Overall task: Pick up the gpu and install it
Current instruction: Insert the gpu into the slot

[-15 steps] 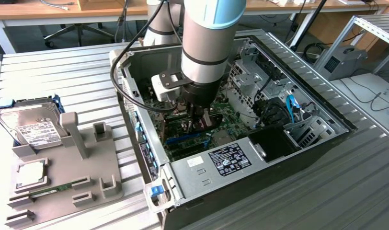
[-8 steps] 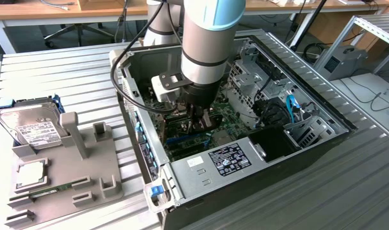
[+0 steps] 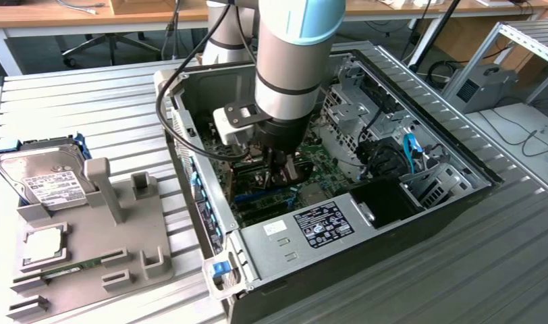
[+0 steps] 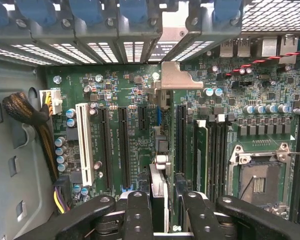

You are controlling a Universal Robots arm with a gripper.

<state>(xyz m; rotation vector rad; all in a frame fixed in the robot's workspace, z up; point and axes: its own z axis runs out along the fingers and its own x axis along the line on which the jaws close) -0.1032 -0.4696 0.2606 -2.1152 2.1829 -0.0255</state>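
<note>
The gpu shows edge-on in the wrist view, its metal bracket pointing at the case's rear slot openings. It hangs over the green motherboard, lined up between the black expansion slots. My gripper is shut on the card, and its black fingers press the card's two faces. In the exterior view my gripper reaches down into the open computer case, with the gpu a dark block under the wrist, low over the board.
A braided cable bundle runs along the case wall. A white slot and the open CPU socket flank the card. Outside the case, on the exterior view's left, a grey fixture carries a hard drive and a memory stick.
</note>
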